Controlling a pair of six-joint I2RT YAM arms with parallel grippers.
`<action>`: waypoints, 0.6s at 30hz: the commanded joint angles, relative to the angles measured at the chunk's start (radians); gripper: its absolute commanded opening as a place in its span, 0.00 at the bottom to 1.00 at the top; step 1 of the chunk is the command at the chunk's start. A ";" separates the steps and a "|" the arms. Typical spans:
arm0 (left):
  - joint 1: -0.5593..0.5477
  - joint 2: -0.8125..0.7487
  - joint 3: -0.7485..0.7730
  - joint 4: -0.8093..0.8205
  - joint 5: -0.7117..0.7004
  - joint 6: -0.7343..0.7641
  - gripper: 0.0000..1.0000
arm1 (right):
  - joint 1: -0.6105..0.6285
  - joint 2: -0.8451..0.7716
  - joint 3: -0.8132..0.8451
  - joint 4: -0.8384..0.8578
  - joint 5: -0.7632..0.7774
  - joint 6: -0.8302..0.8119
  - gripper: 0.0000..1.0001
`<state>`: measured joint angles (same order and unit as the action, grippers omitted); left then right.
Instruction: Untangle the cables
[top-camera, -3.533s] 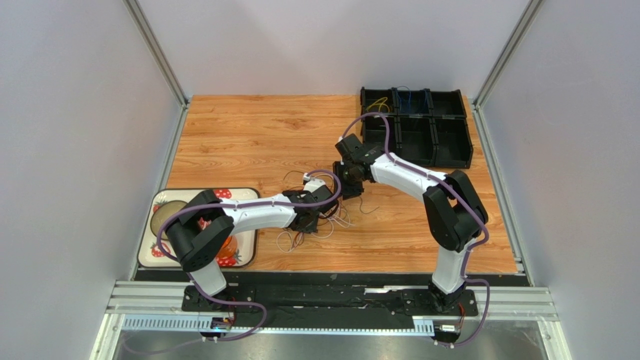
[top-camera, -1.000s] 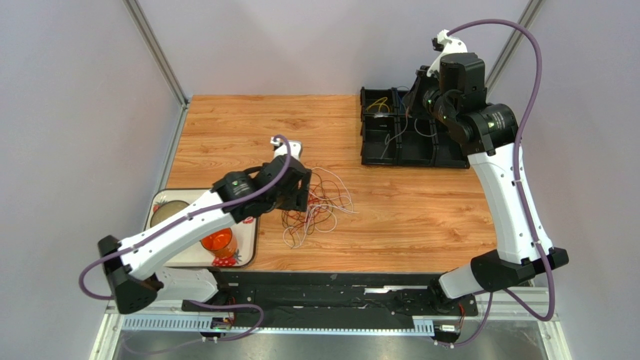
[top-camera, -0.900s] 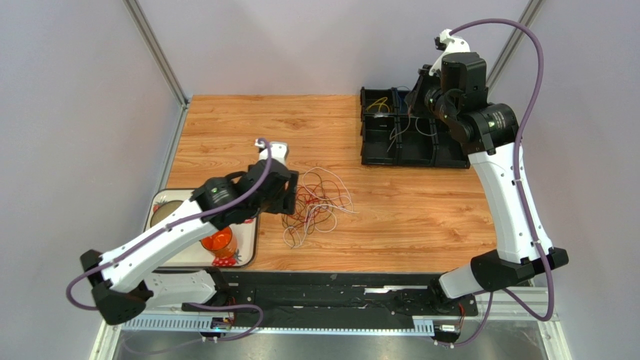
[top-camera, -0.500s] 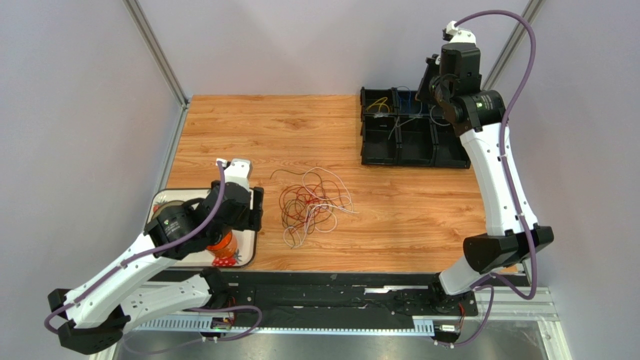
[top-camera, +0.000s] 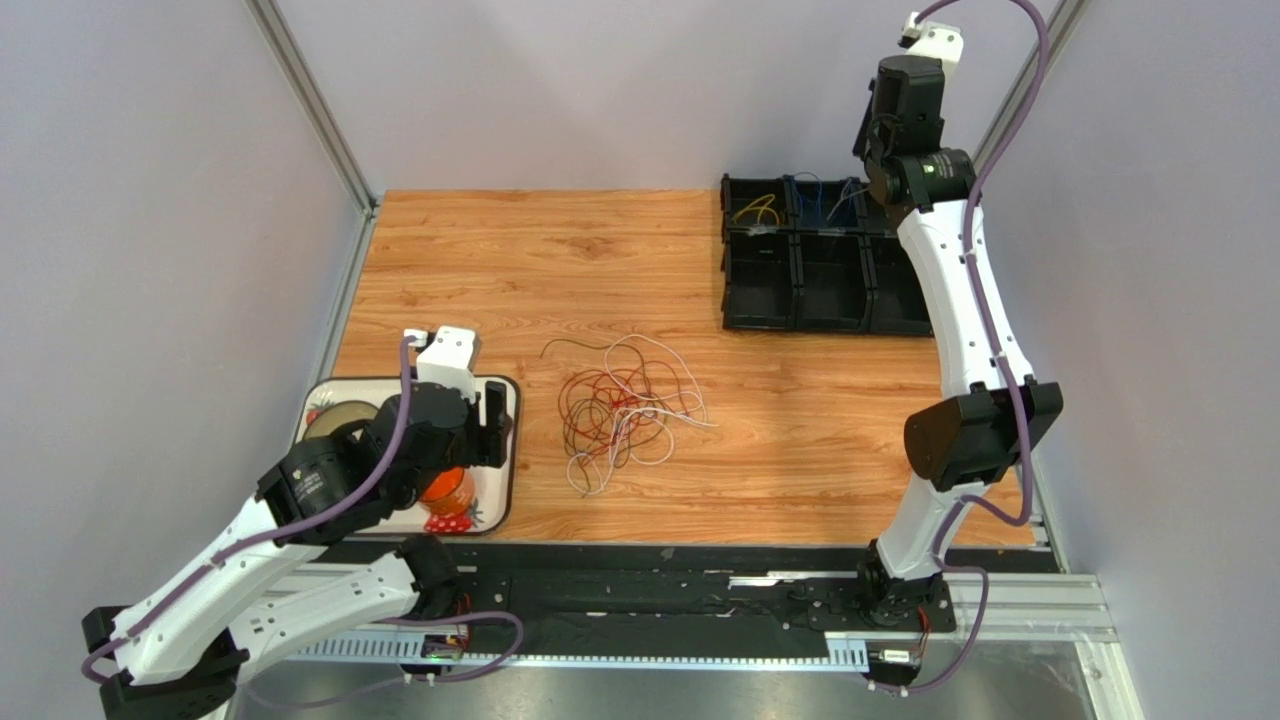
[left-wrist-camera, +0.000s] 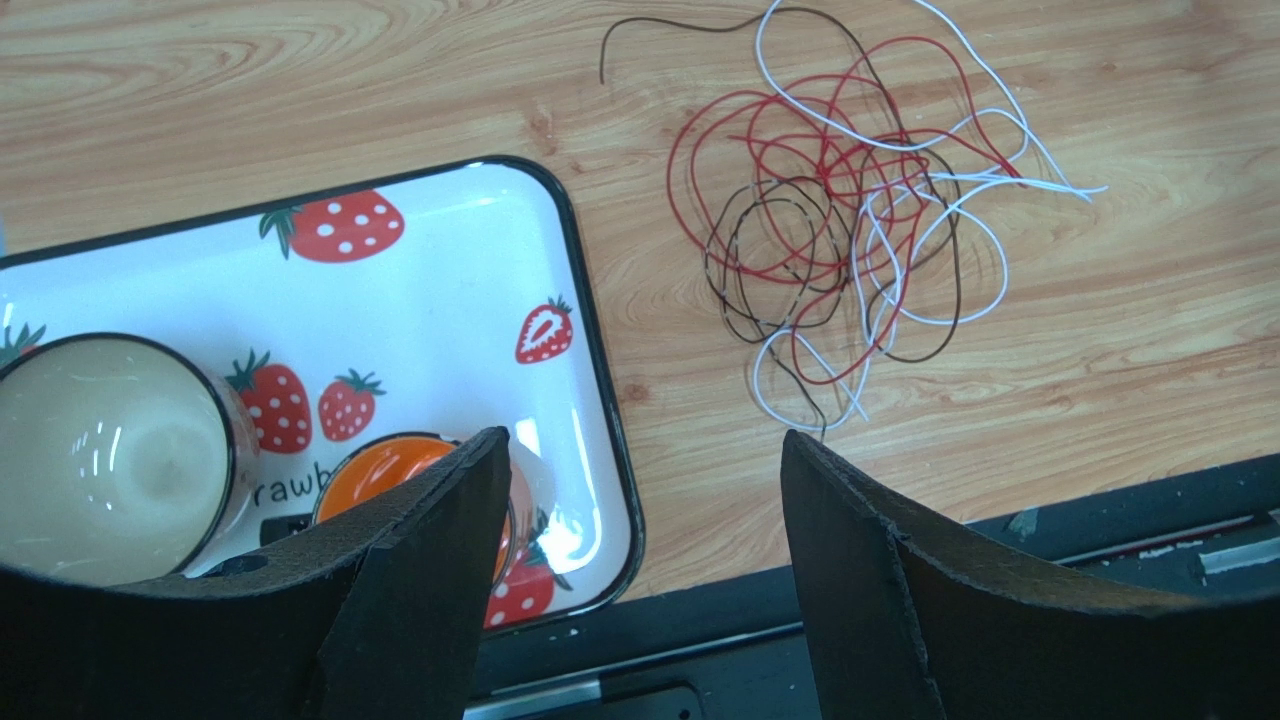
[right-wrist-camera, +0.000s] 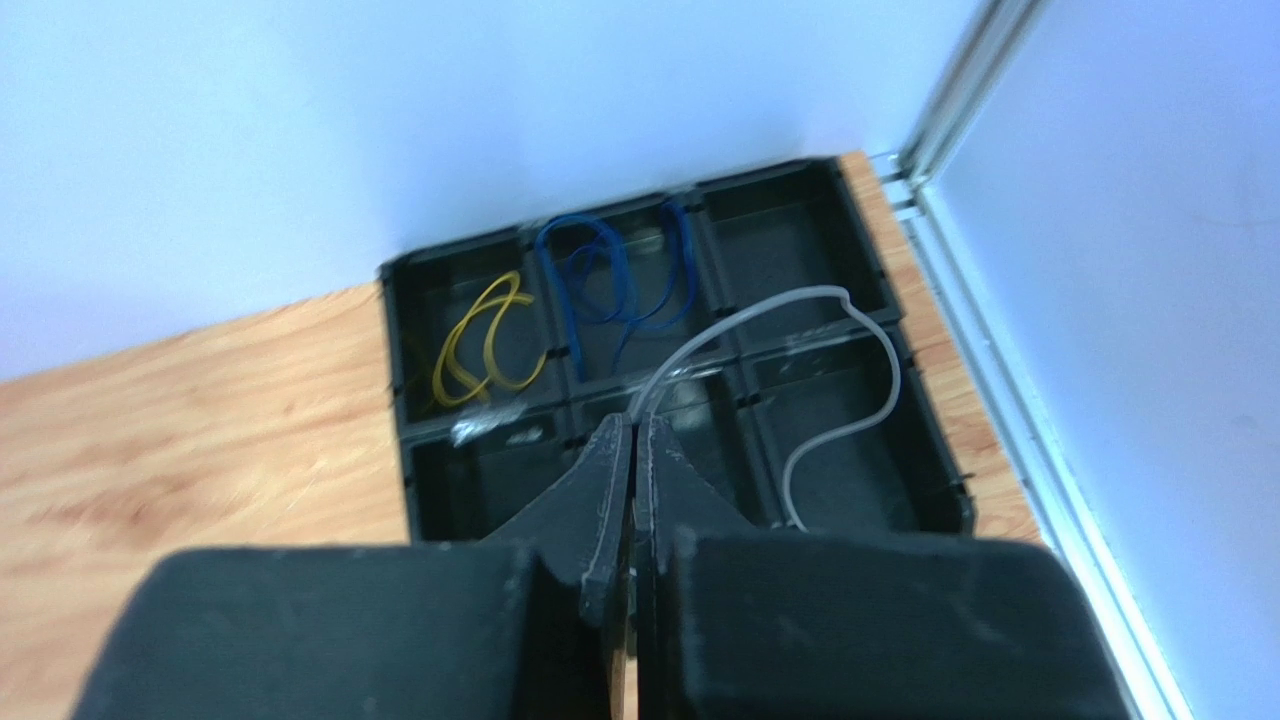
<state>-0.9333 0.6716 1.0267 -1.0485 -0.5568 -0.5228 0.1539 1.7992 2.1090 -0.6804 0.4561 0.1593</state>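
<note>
Fig. Tangle of cables (top-camera: 624, 413) at centre of bench (top-camera: 481, 270): red, white, dark loops interlaced. Right gripper (right-wrist-camera: 634, 428), upper right of top view, pinched shut on one white cable (right-wrist-camera: 897, 375) dangling over black tray (top-camera: 819, 324). Left gripper (left-wrist-camera: 639, 450) wide open, empty, above strawberry tray (left-wrist-camera: 436, 300). We judge cables light, limp, snag-prone; take free end or outer loop.

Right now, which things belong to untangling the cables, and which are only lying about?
Belong: tangled cables; white cable in the shut right gripper; yellow cable and blue cable in the black compartment box.
Lying about: strawberry tray; cream cup; orange cup.
</note>
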 joint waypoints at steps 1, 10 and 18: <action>0.004 0.002 -0.007 0.042 -0.011 0.026 0.74 | -0.025 0.019 0.016 0.232 0.116 -0.079 0.00; 0.004 0.026 0.001 0.031 -0.011 0.023 0.73 | -0.059 0.149 0.078 0.401 0.162 -0.156 0.00; 0.004 0.025 -0.004 0.033 -0.012 0.024 0.73 | -0.077 0.242 0.100 0.510 0.173 -0.245 0.00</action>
<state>-0.9333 0.6979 1.0252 -1.0412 -0.5579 -0.5137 0.0875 2.0090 2.1471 -0.2863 0.6018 -0.0257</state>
